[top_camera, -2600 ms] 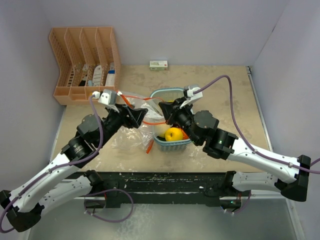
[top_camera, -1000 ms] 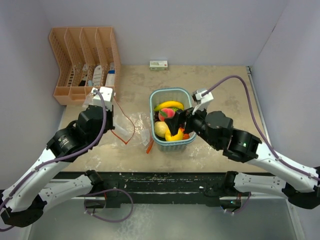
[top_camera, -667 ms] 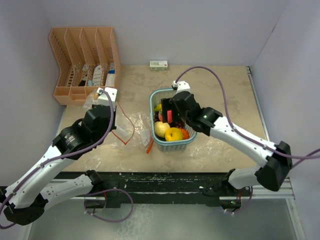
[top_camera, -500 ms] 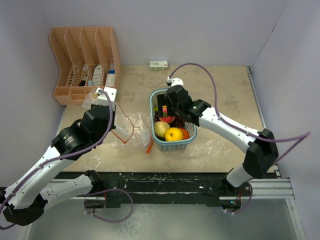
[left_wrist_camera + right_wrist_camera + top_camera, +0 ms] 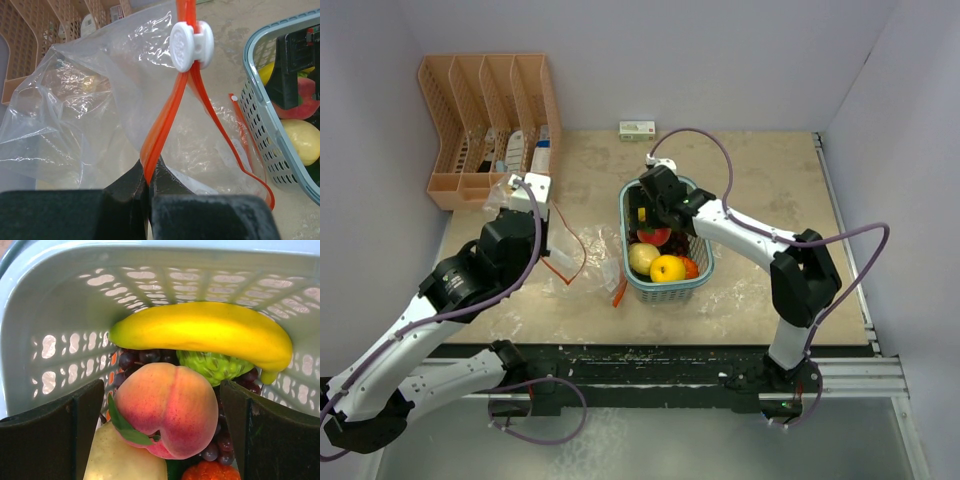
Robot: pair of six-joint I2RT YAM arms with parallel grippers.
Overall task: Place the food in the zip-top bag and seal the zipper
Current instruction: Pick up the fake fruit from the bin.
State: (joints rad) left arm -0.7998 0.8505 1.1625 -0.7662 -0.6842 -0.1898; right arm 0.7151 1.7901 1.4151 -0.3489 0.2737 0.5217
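My left gripper (image 5: 148,182) is clamped shut on the orange zipper (image 5: 167,115), some way along from the white slider (image 5: 190,45). A second run of the strip loops off toward the basket (image 5: 150,275). The zip-top bag (image 5: 75,115) hangs from my left gripper, just left of the basket. My right gripper (image 5: 161,390) is over the basket with jaws spread wide, one finger on either side of the peach (image 5: 165,407), not closed on it. The banana (image 5: 205,330), grapes (image 5: 142,357) and a bumpy green fruit (image 5: 215,365) sit behind the peach, all in the basket.
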